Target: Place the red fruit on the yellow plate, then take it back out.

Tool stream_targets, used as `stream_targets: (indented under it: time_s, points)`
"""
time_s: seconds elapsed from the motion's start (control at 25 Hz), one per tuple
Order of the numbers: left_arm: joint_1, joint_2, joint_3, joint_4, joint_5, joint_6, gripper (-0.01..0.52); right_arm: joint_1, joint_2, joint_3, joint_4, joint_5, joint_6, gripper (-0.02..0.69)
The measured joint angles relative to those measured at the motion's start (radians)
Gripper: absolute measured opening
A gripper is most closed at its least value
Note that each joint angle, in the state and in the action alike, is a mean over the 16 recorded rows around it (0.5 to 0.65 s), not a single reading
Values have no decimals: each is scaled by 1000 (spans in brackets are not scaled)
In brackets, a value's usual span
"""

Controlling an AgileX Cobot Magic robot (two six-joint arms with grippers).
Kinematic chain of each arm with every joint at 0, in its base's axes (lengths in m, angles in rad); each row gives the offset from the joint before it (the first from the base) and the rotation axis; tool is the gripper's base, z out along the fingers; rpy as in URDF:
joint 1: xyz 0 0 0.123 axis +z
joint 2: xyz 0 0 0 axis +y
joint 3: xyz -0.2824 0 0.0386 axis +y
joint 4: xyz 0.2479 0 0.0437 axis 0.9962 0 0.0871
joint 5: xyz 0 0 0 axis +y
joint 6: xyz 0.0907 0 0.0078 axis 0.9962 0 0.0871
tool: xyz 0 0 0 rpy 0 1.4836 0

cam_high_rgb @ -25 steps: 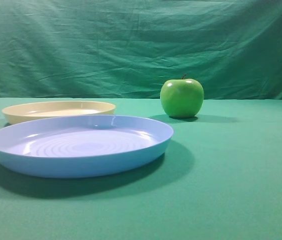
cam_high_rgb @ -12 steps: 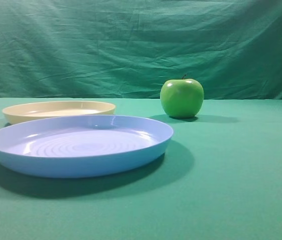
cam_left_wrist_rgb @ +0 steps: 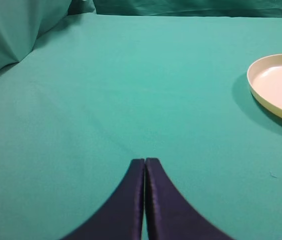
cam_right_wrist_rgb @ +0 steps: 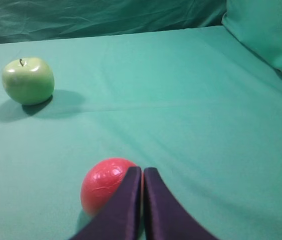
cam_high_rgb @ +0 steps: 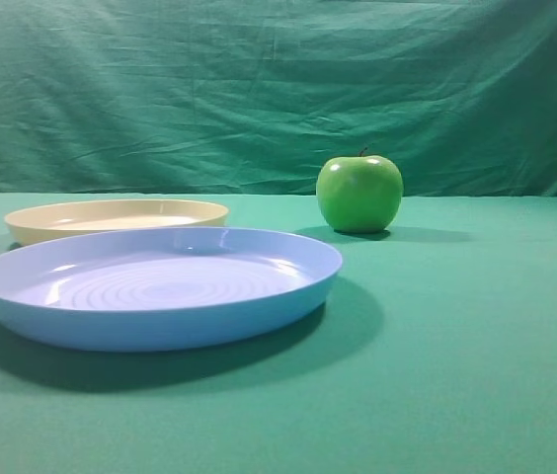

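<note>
The red fruit [cam_right_wrist_rgb: 103, 185] lies on the green cloth in the right wrist view, partly hidden behind my left finger; it does not show in the high view. My right gripper [cam_right_wrist_rgb: 143, 171] is shut with nothing in it, its tips just right of the fruit. The yellow plate [cam_high_rgb: 32, 229] rests at the back left in the high view and appears again, the yellow plate [cam_left_wrist_rgb: 261, 92], at the right edge of the left wrist view. My left gripper [cam_left_wrist_rgb: 144, 161] is shut and empty over bare cloth, well left of that plate.
A larger light-blue plate [cam_high_rgb: 150, 331] sits in front of the yellow one. A green apple [cam_high_rgb: 359, 193] stands behind and to the right, seen too as the green apple [cam_right_wrist_rgb: 28, 80] far left. Green cloth backdrop hangs behind the table.
</note>
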Motion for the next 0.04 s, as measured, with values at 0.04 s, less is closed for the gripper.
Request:
stream_targets:
  time_s: [0.04]
  points:
    - [0, 0, 0, 0, 0, 0, 0, 0, 0, 0, 0, 0, 0, 0]
